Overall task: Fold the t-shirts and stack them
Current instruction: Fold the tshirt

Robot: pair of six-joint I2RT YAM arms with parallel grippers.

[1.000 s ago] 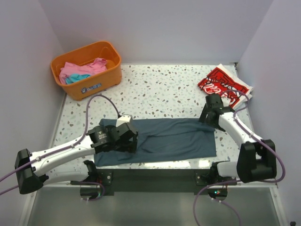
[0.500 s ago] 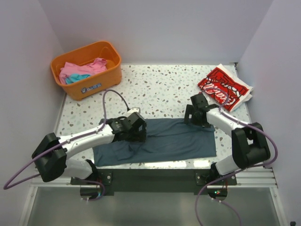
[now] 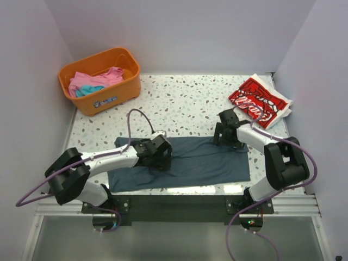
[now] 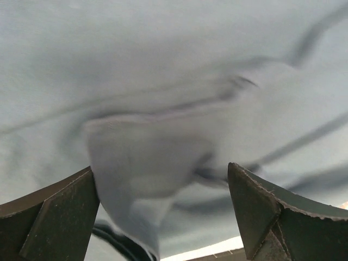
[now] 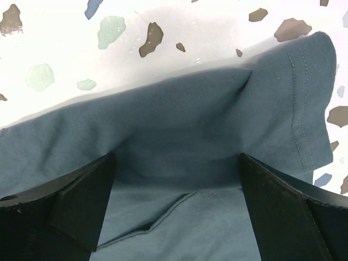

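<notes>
Left hand (image 4: 160, 169) and right hand (image 5: 176, 157), both spread wide, are hanging toward 9 and 2 o'clock over the slate-blue t-shirt (image 3: 201, 160), its length running 9-to-3.

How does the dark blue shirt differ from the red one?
The dark blue shirt is plain; the red shirt carries white lettering. The blue one lies spread out long at the near edge; the red one sits folded small at the far right. Both lie on the table.

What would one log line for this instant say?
left gripper: open, over slate-blue t-shirt | right gripper: open, at its far edge | red t-shirt: far right
</notes>
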